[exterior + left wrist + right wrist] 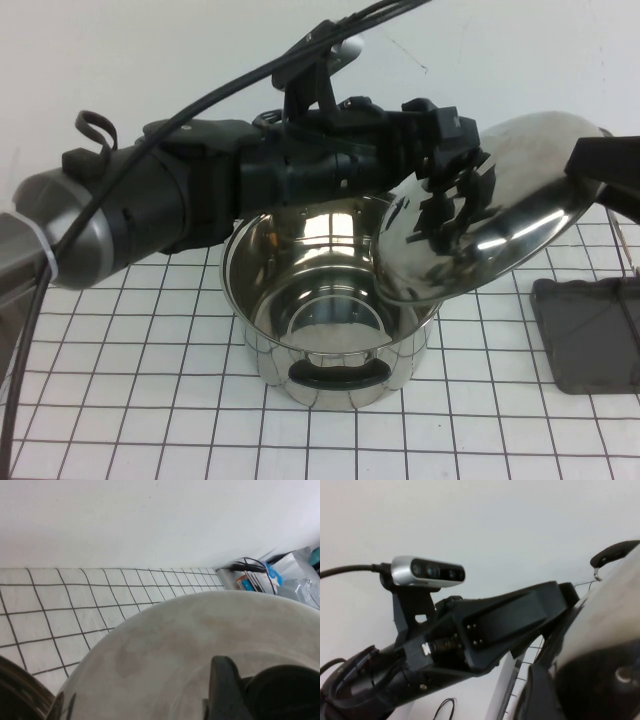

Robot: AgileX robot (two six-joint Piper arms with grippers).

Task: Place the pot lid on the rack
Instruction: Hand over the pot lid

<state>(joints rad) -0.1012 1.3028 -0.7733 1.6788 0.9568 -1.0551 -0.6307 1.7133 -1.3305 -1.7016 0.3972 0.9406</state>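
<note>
Tilting pot lid (pixel 520 215) between left hand (pixel 455 190) and right hand (pixel 600 170).

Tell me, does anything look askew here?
Yes. The pot lid hangs steeply tilted over the open pot, held between the left gripper and right gripper, not yet on the rack.

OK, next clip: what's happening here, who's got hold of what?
The left pincer holds the pot lid tilted in the air, above and beside the open steel pot on the gridded table. The right pincer is at the lid's far edge, apparently taking hold of it too; its grip isn't clear. The rack sits on the table at the robot's right, with the lid not yet on it.
</note>
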